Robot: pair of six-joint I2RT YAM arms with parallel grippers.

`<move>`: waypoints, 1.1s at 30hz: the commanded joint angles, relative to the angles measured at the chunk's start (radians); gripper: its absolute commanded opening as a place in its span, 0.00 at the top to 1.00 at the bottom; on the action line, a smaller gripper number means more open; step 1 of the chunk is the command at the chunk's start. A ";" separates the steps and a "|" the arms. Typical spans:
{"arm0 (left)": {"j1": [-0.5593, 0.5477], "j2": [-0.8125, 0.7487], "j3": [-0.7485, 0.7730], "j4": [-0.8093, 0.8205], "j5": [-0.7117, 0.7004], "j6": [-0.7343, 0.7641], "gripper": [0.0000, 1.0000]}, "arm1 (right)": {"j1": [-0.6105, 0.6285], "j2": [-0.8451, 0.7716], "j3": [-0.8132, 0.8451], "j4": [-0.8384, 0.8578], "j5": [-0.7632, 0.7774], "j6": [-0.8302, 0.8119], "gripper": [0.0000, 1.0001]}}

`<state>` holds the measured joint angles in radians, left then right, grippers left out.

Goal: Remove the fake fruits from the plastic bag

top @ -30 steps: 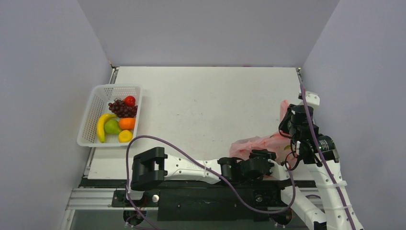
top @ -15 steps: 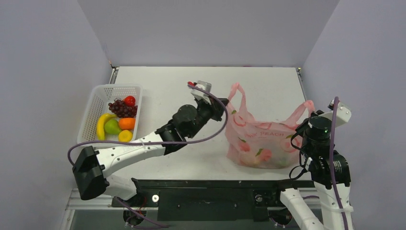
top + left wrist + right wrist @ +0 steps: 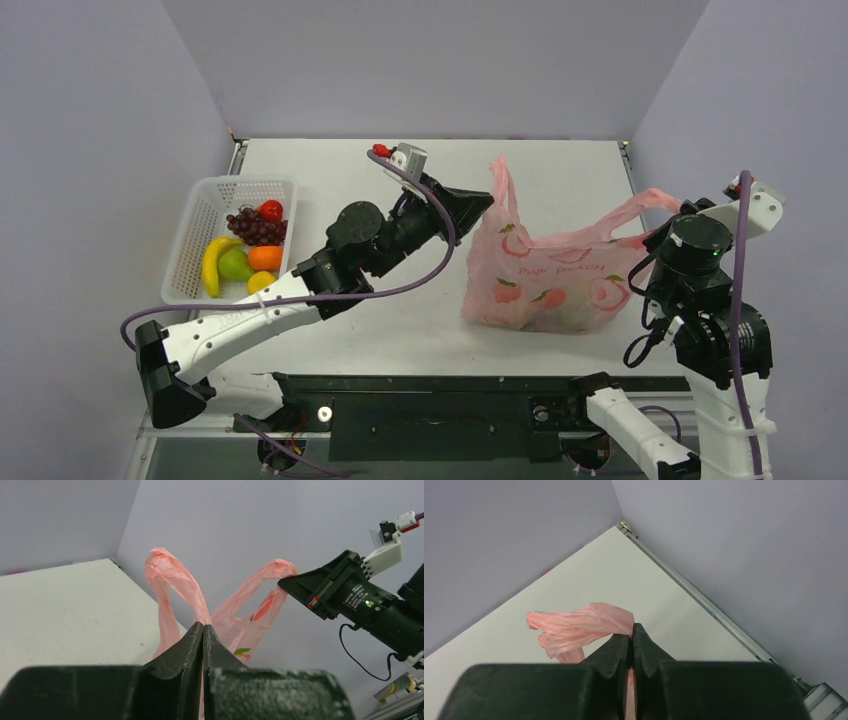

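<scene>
– Both grippers had moved since half a second before, hadn't they?

– Yes. The left gripper (image 3: 486, 201) had lifted its side of the plastic bag (image 3: 545, 285), and the right gripper (image 3: 655, 238) had drawn away to the bag's right. The bag had been stretched wider between them, its top edge pulled taut.

– What did each have hold of?

– The left gripper's jaws were pressed fully together on the bag's left handle (image 3: 500, 188). In the left wrist view the pink loop rose straight out of the closed fingertips (image 3: 197, 635). The right gripper was likewise clamped tight on the right handle (image 3: 640, 208), and the right wrist view showed bunched pink film coming out to the left of its closed tips (image 3: 624, 642).

– And the bag itself?

– It hung over the table (image 3: 400, 180) with both handles held up. Whether anything lay inside could not be told through the film.

– Where were the fake fruits?

– Well to the bag's left, in a white mesh basket (image 3: 225, 182): banana (image 3: 210, 265), green pear (image 3: 235, 265), orange (image 3: 265, 257), lemon (image 3: 262, 283), purple grapes (image 3: 255, 228) and a red fruit (image 3: 271, 210).
</scene>
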<state>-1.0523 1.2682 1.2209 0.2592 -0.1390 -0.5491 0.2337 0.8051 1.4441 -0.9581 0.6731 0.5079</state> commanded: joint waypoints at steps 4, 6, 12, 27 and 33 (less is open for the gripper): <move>0.053 0.181 0.158 -0.028 0.021 0.086 1.00 | 0.017 -0.083 0.024 -0.022 0.050 -0.059 1.00; 0.071 0.242 0.187 0.009 0.064 0.090 1.00 | 0.016 -0.129 -0.004 -0.040 -0.044 -0.075 1.00; 0.119 0.386 0.344 -0.043 0.214 0.101 1.00 | 0.017 -0.292 -0.125 -0.099 -0.673 -0.174 1.00; 0.218 0.375 0.346 -0.233 0.230 0.102 1.00 | 0.066 -0.425 -0.449 -0.016 -1.315 -0.165 0.88; 0.257 0.306 0.321 -0.257 0.295 0.069 0.55 | 0.070 -0.402 -0.412 -0.003 -1.296 -0.177 0.71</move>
<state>-0.8192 1.6752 1.5429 0.0029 0.1131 -0.4633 0.2962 0.3851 0.9821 -1.0180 -0.6006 0.3473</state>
